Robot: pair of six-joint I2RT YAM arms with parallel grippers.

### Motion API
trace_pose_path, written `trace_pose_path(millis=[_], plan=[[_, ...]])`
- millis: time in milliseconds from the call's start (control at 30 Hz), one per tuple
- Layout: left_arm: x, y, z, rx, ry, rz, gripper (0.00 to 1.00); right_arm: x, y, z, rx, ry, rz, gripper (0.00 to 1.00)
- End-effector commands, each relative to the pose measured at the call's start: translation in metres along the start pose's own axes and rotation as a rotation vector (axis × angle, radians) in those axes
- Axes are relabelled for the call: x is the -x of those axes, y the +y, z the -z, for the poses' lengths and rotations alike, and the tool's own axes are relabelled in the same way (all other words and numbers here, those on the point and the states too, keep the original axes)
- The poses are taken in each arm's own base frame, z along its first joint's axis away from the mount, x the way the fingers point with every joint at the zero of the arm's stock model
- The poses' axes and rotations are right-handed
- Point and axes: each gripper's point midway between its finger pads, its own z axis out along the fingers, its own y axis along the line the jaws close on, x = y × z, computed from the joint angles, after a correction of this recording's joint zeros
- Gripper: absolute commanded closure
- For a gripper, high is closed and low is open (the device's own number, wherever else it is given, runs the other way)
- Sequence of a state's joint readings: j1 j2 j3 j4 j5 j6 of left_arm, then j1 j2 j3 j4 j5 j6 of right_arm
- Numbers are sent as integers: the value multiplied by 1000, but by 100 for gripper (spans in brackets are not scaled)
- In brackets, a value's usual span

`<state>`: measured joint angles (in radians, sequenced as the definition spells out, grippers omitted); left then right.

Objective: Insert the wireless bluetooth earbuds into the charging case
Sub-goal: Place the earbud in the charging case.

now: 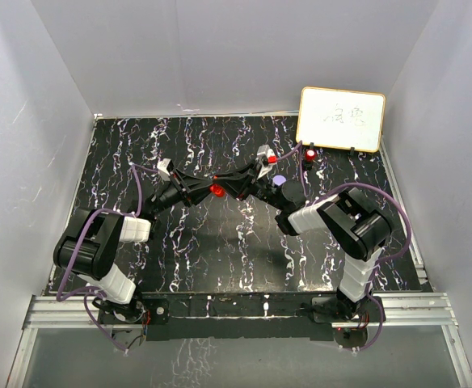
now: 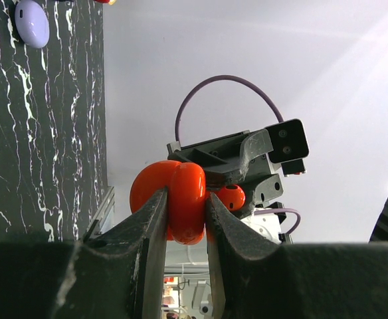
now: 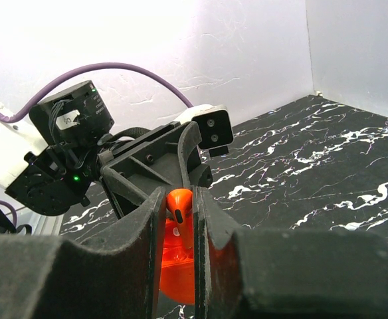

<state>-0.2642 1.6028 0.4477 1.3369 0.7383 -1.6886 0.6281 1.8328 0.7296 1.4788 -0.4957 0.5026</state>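
My left gripper (image 1: 206,189) is shut on the red round charging case (image 2: 181,193) and holds it above the middle of the table. The case also shows in the top view (image 1: 217,191) and in the right wrist view (image 3: 177,266). My right gripper (image 1: 232,187) meets it from the right and is shut on a red earbud (image 3: 179,203), held stem down just over the open case. The earbud's round end shows in the left wrist view (image 2: 231,197), right beside the case. I cannot make out any pale purple earbuds.
A pale purple round case (image 1: 279,181) lies on the black marbled table, also in the left wrist view (image 2: 32,23). One small red thing sits farther back. A white board (image 1: 341,119) stands at the back right. Grey walls enclose the table.
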Motion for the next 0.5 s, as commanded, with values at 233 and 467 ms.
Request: trace_pose_path(millis=[233, 467], plan=[[-6, -37, 1, -125, 12, -84, 100, 74, 37, -6, 147, -288, 183, 100], [-7, -40, 1, -130, 14, -87, 100, 72, 35, -6, 142, -285, 180, 100]])
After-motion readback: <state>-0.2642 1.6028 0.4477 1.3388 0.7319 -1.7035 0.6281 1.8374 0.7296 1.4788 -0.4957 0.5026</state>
